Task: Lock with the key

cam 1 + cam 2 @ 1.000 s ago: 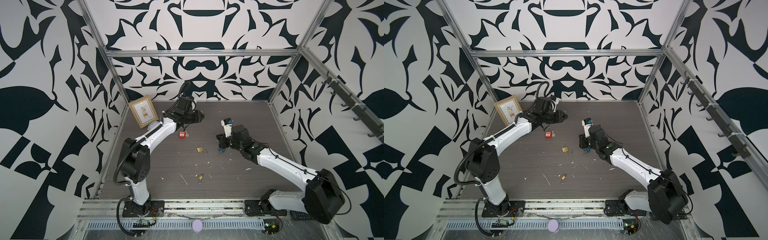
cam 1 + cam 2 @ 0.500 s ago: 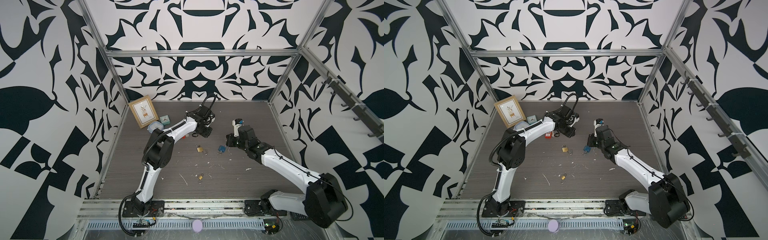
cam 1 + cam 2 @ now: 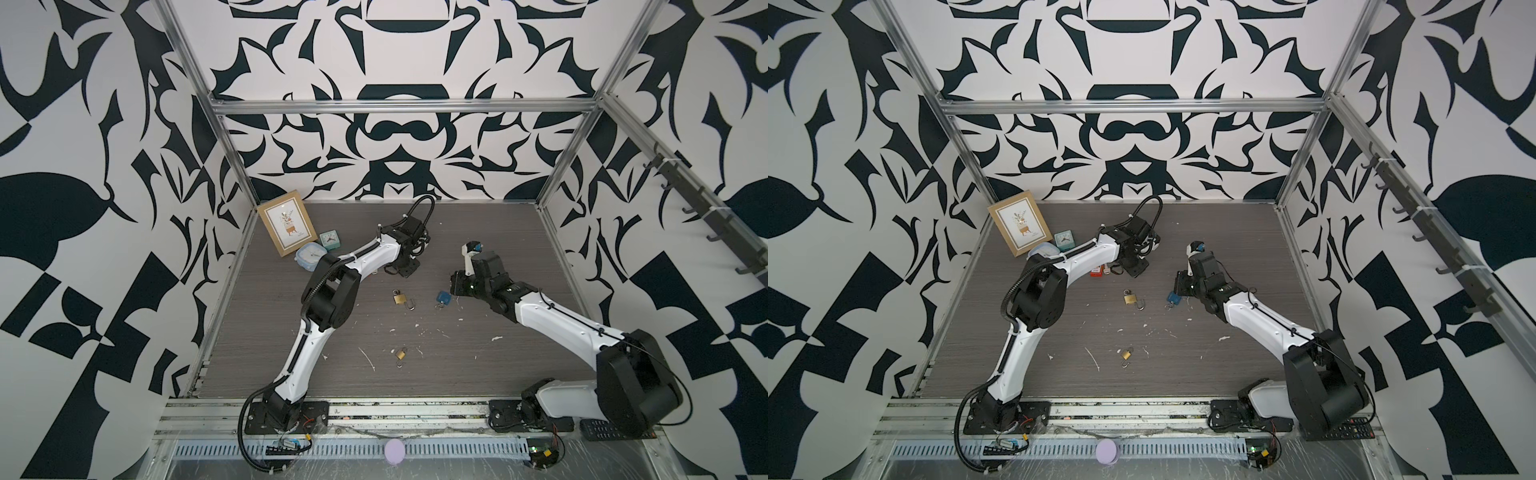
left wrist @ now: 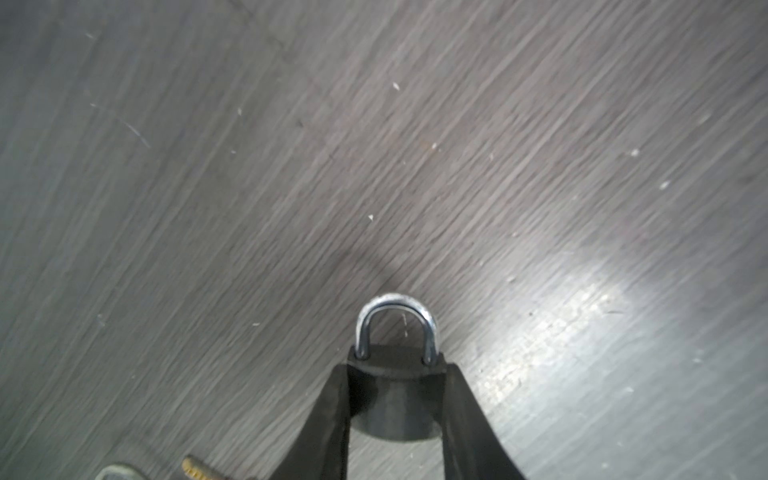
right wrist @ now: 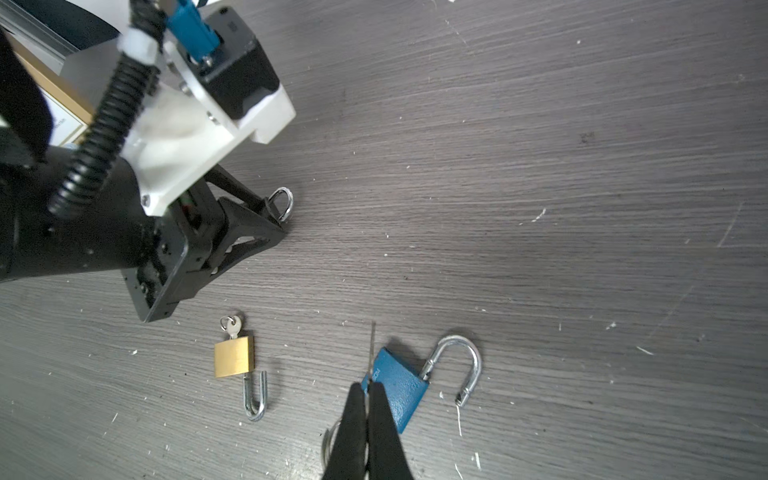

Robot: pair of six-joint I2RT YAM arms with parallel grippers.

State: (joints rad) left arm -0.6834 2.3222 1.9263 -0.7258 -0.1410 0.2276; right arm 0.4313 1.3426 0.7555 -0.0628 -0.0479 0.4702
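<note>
The centre padlock lies left of the right padlock, behind front padlock.

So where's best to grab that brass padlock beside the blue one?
Probably its brass body, from straight above, pinching across the two plain side edges: it lies flat, with the key at one end and the open shackle at the other.

We took the larger brass padlock, shackle swung open, as our centre on the grey wood-grain table. The left gripper pointed down at its twelve o'clock, with a red padlock at ten. A blue padlock lay at three o'clock, the right gripper raised close by. A smaller brass padlock, also open, lay at six. Far off at ten o'clock stood a picture frame and a teal clock.
</note>
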